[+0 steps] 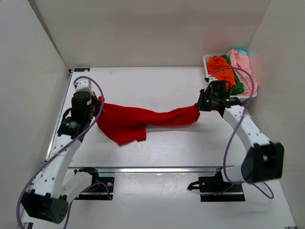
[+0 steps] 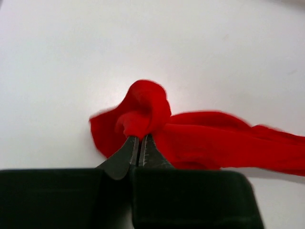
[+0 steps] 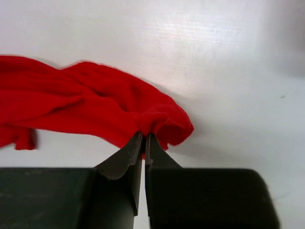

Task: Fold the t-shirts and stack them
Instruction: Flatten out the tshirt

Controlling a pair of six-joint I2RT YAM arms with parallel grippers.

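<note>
The red t-shirt point(image 1: 143, 119) is stretched between the two arms, to the left of the white basket point(image 1: 208, 59) and nearer to the arm bases than it. The left gripper point(image 2: 139, 139) is pressed together on a bunched corner of the cloth, at the end far from the basket. The right gripper point(image 3: 144, 137) is pressed together on the opposite end, which is near the basket's front left corner. So the long axis of the shirt runs left to right, from one pincer to the other, and each arm has its own end. The middle is gathered into a narrow band, and a wider flap spreads on the table point(image 1: 157, 86) toward the end far from the basket, so the cloth is not flat. In my judgement the next move needs the two ends drawn apart along this axis, then laid down flat before any fold. The orange t-shirt point(image 1: 220, 64), green t-shirt point(image 1: 236, 86), pale pink t-shirt point(image 1: 244, 64) and teal t-shirt point(image 1: 242, 51) lie in the basket.
</note>
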